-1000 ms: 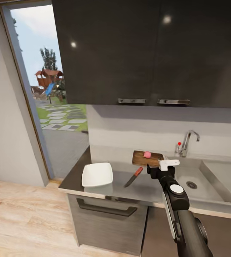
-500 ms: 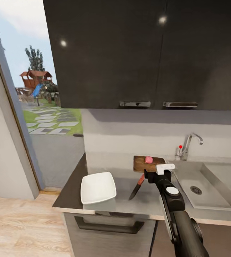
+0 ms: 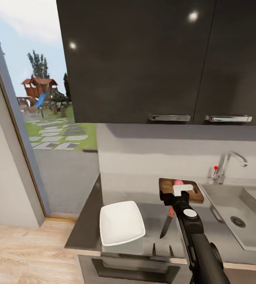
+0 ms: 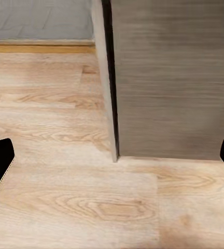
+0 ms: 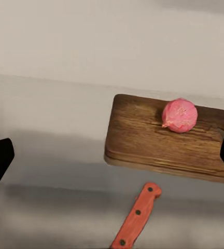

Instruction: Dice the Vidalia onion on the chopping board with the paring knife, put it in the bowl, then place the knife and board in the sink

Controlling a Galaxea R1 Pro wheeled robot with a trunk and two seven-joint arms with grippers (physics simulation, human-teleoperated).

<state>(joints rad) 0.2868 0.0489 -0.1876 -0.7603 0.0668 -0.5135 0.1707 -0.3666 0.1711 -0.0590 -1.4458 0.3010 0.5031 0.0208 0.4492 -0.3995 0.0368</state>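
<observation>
The pink Vidalia onion (image 3: 178, 182) (image 5: 180, 115) rests on the far part of the brown chopping board (image 3: 165, 186) (image 5: 143, 135), which lies on the countertop just left of the sink (image 3: 223, 201). The paring knife (image 3: 168, 222) (image 5: 137, 217), with an orange-red handle, lies on the counter in front of the board. A white square bowl (image 3: 121, 223) sits further left. My right gripper (image 3: 175, 194) (image 5: 112, 158) hovers above the board's near edge and the knife handle, open and holding nothing. My left gripper (image 4: 113, 161) is open, facing the floor.
A faucet (image 3: 227, 165) stands behind the sink, and the drain (image 3: 237, 221) shows in its basin. Dark upper cabinets (image 3: 151, 59) hang overhead. An open doorway (image 3: 37, 118) lies left of the counter. The left wrist view looks at wooden floor (image 4: 55, 171) and a cabinet side (image 4: 174, 78).
The whole view has shifted as the robot moved nearer the counter. My right gripper now stands over the board's near edge and knife handle instead of over the board's near right corner.
</observation>
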